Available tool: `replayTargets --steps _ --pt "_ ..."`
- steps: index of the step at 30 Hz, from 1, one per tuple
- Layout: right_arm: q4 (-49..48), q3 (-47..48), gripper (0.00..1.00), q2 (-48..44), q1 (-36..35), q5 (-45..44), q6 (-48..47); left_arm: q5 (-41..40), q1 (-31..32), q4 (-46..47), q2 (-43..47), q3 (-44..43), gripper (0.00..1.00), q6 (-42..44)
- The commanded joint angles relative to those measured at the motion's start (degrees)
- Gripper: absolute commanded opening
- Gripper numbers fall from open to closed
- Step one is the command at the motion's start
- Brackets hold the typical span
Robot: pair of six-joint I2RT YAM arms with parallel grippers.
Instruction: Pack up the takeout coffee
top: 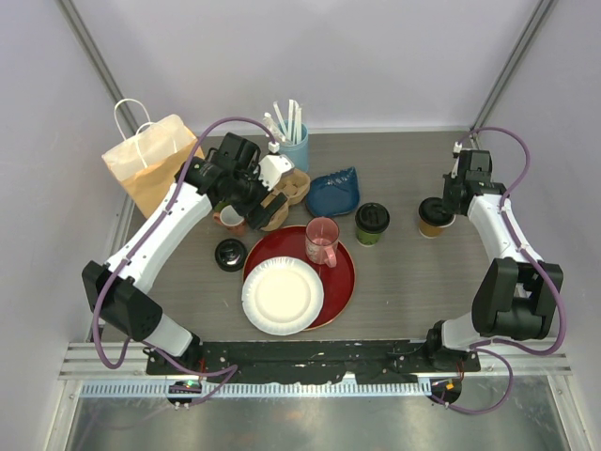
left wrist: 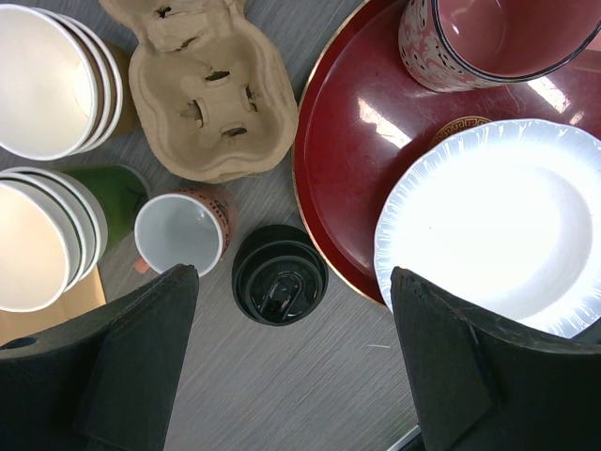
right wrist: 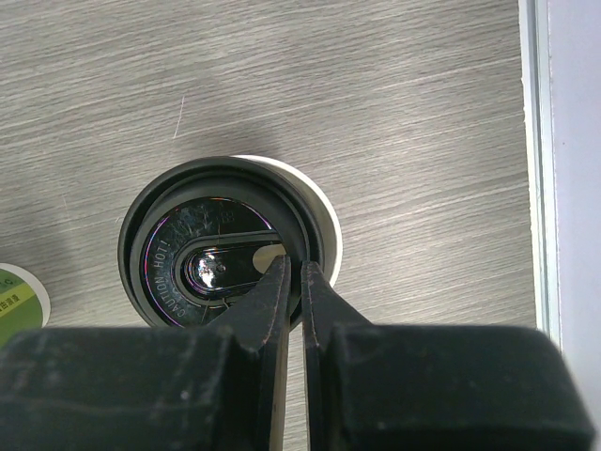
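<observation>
The kraft-brown coffee cup (top: 432, 218) with a black lid stands at the right of the table. My right gripper (top: 452, 199) is directly over it. In the right wrist view the gripper (right wrist: 300, 280) is pinched on the near rim of the cup's lid (right wrist: 188, 254). The green coffee cup (top: 372, 223) with a black lid stands alone right of the red tray (top: 349, 274). My left gripper (top: 249, 199) is open and empty. It hangs above the table over a loose black lid (left wrist: 279, 287), with its fingers (left wrist: 141, 357) wide apart.
A pulp cup carrier (left wrist: 211, 94), stacked lidless cups (left wrist: 47, 85) and a small open cup (left wrist: 181, 232) sit below the left gripper. The tray holds a pink mug (top: 321, 241) and a white paper plate (top: 282, 296). A brown paper bag (top: 150, 162) stands back left. A blue dish (top: 334, 193) lies mid-table.
</observation>
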State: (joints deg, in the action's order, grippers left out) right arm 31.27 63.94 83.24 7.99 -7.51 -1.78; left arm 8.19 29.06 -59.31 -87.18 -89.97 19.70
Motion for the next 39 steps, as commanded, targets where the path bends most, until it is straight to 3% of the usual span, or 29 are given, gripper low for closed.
replayTargets --steps 1,39 --pt "-1.0 0.7 0.01 -0.4 0.3 -1.5 0.3 1.1 -0.3 1.3 1.6 -0.8 0.87 0.3" --pt "0.9 1.1 0.01 -1.4 1.7 -3.1 0.1 1.7 -0.3 0.9 0.9 -1.6 0.88 1.7"
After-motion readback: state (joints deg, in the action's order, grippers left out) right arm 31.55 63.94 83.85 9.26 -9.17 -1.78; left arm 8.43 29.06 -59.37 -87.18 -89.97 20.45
